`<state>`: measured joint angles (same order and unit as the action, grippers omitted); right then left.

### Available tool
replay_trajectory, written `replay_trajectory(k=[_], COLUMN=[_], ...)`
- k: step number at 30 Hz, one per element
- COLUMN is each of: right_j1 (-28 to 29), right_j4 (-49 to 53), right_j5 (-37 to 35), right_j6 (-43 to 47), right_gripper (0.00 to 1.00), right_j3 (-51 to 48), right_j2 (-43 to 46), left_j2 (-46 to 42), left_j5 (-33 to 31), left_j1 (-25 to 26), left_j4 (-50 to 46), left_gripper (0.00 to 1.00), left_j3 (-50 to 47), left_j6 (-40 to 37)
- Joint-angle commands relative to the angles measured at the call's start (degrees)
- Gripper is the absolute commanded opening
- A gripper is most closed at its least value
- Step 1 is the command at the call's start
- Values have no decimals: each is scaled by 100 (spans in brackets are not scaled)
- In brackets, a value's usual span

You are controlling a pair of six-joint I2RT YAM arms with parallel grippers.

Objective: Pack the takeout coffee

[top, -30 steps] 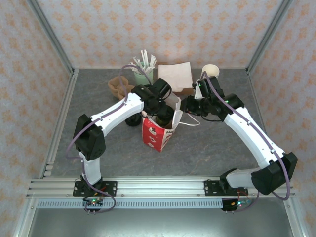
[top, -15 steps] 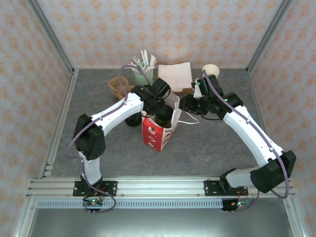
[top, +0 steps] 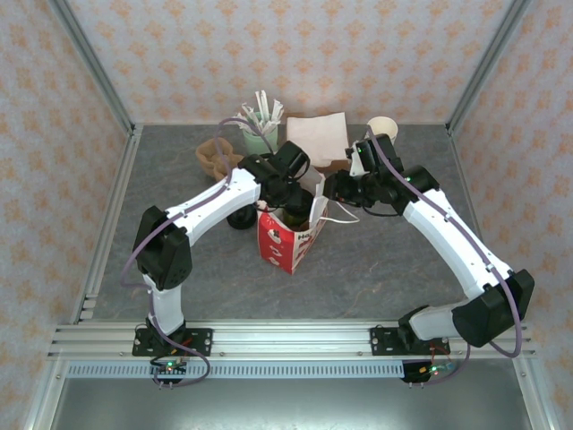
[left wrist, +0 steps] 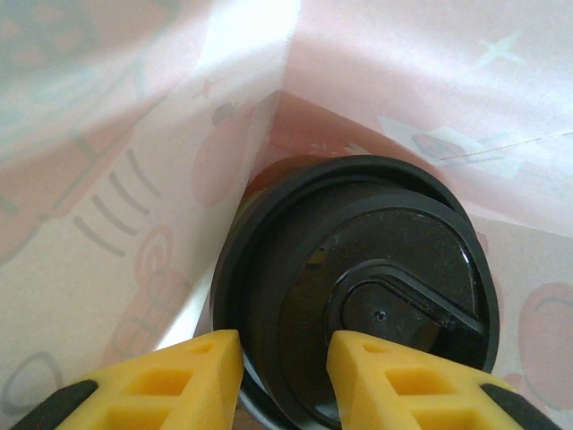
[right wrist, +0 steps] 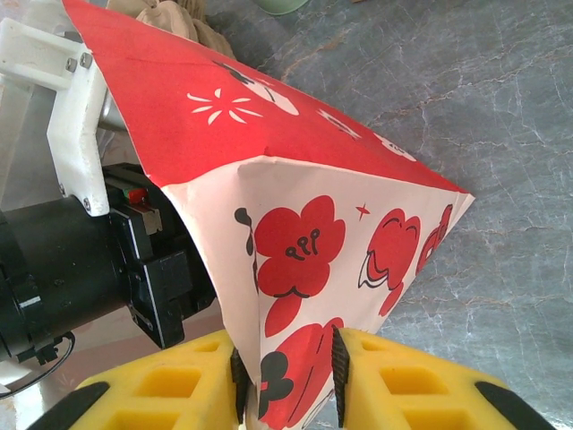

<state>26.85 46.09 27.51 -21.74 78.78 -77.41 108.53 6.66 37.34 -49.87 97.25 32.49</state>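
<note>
Grey stone-patterned desk (top: 376, 260) carries a red-and-white paper bag (right wrist: 304, 242), standing open. Takeout coffee (left wrist: 358, 296) sits inside the bag, black lid up, close to a corner fold. Right gripper (right wrist: 286, 376) is part open around the bag's wall. Left gripper (left wrist: 285, 376) is narrowly parted astride the lid's near rim; whether it grips cannot be told.

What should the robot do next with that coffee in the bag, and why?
Probably lift the left tool out of the bag: the coffee already sits deep inside it, lid up, while the right tool stands part open around the bag's edge.
</note>
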Motion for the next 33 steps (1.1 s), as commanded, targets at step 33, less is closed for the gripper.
replay_trajectory(k=[33], right_j1=[13], right_j4=[159], right_j5=[-26], right_j6=[164], right_gripper=[33], right_j3=[252], right_j2=[-141], left_j2=[253], left_j5=[362], left_j1=[-112], left_j4=[-346], left_gripper=[39], left_j3=[913], left_j6=[-41])
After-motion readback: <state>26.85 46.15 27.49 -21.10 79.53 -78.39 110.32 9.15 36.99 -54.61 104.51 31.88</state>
